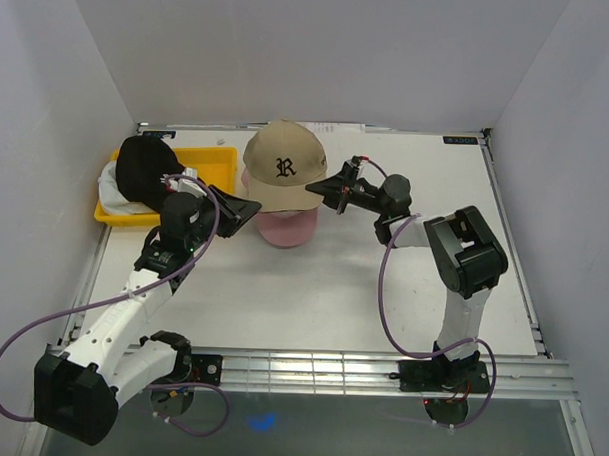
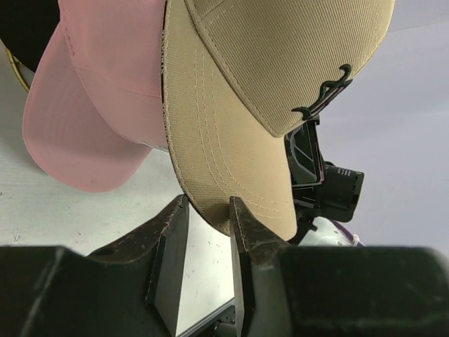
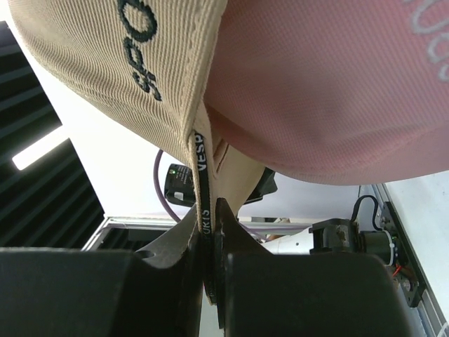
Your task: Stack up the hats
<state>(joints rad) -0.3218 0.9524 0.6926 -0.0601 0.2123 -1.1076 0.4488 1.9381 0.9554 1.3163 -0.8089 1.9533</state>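
Note:
A tan hat (image 1: 282,167) hangs over a pink hat (image 1: 287,227) in the middle of the table. My right gripper (image 1: 329,189) is shut on the tan hat's rim band (image 3: 204,175), with the pink hat (image 3: 330,91) close below. My left gripper (image 1: 248,208) is at the tan brim. In the left wrist view the brim tip (image 2: 210,203) sits between the jaws of the left gripper (image 2: 208,202), which still stand apart with a gap showing. The pink hat (image 2: 105,91) lies behind. A black hat (image 1: 145,167) rests on a white one (image 1: 110,191) at the left.
A yellow tray (image 1: 219,165) at the back left holds the black and white hats. A gold wire curve (image 2: 17,70) shows at the left wrist view's left edge. White walls close in on three sides. A metal rail (image 1: 310,368) runs along the near edge.

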